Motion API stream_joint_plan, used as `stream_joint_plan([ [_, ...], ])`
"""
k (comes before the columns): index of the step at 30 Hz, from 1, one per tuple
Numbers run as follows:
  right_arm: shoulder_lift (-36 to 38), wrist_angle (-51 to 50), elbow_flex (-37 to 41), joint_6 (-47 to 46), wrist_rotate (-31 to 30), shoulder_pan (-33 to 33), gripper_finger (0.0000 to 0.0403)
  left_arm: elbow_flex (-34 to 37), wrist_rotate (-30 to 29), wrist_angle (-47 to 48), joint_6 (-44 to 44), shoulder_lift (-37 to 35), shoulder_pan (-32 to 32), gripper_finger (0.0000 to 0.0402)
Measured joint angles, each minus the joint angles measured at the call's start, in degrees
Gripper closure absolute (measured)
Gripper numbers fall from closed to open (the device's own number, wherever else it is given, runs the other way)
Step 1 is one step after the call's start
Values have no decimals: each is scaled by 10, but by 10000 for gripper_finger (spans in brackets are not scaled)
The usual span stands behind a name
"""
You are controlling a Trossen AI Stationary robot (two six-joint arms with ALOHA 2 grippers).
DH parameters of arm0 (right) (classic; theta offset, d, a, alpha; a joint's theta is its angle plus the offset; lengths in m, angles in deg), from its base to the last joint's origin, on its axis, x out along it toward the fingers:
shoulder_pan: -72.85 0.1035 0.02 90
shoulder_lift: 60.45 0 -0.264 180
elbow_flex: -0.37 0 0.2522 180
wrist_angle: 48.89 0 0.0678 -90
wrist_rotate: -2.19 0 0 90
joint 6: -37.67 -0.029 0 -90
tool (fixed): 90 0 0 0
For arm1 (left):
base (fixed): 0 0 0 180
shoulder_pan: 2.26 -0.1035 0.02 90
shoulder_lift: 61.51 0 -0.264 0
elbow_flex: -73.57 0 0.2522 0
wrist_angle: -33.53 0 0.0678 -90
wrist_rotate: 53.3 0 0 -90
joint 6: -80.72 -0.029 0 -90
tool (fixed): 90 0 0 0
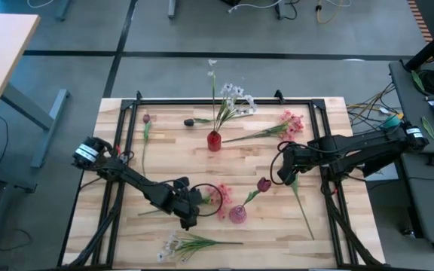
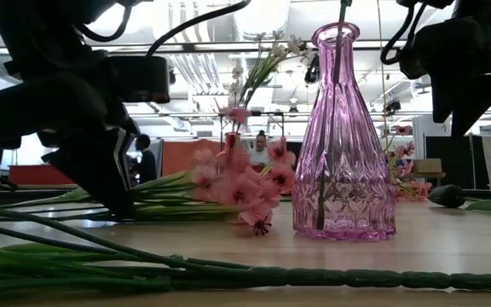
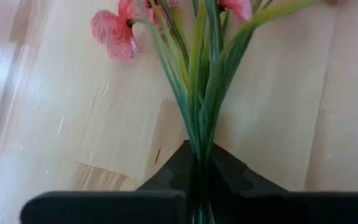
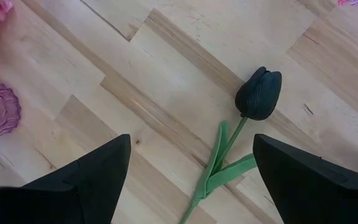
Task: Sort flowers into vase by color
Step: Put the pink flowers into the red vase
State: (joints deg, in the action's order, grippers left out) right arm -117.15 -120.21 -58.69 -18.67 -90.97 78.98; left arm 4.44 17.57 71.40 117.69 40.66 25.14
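Note:
My left gripper (image 1: 193,209) is near the table's middle front, shut on a bunch of pink flowers (image 1: 221,196) just left of the clear pink vase (image 1: 237,214). A thin green stem (image 2: 335,102) stands in that vase; its top leaves the low view. My right gripper (image 4: 191,186) hangs open above a dark red tulip (image 4: 258,93), which lies flat on the wood right of the vase. Its bud (image 2: 446,196) points toward the table's far side. The tulip's stem (image 4: 219,155) runs back between my right fingers without touching them. My left gripper pinches the pink flowers' bundle of green stems and leaves (image 3: 201,146) between its two fingers, well back from the blossoms. The fingers (image 2: 109,183) come from above, across the stems. The stems lie almost level, and the blossoms (image 2: 245,192) rest on the table beside the vase's foot.
A red vase (image 1: 214,141) with white flowers stands at the table's middle far side. Loose pink flowers (image 1: 291,124) lie far right, a tulip (image 1: 146,120) far left, a white spray (image 1: 183,245) at the near edge. Black rails (image 1: 119,188) run along both table sides.

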Motion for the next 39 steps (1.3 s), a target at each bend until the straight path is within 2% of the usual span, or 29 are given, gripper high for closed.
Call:
stream_joint_plan([
  [4,0,0,0,4,0,0,74,1,1,18,-3,-13,3,396],
  [9,0,1,0,10,0,0,74,1,-2,33,-30,-70,13,396],
  [15,0,30,0,33,-5,0,74,1,-61,13,-111,-175,19,398],
  [19,0,49,0,51,-19,0,74,2,-110,-22,-195,-250,19,399],
  [26,0,93,0,84,-44,0,74,53,-116,-259,-434,-371,4,399],
  [30,0,116,0,100,-47,0,74,110,-78,-413,-526,-423,-27,399],
  [34,0,135,0,110,-59,0,74,183,-30,-597,-568,-450,-81,399],
  [39,0,138,1,114,-63,0,74,267,3,-814,-551,-442,-170,399],
])
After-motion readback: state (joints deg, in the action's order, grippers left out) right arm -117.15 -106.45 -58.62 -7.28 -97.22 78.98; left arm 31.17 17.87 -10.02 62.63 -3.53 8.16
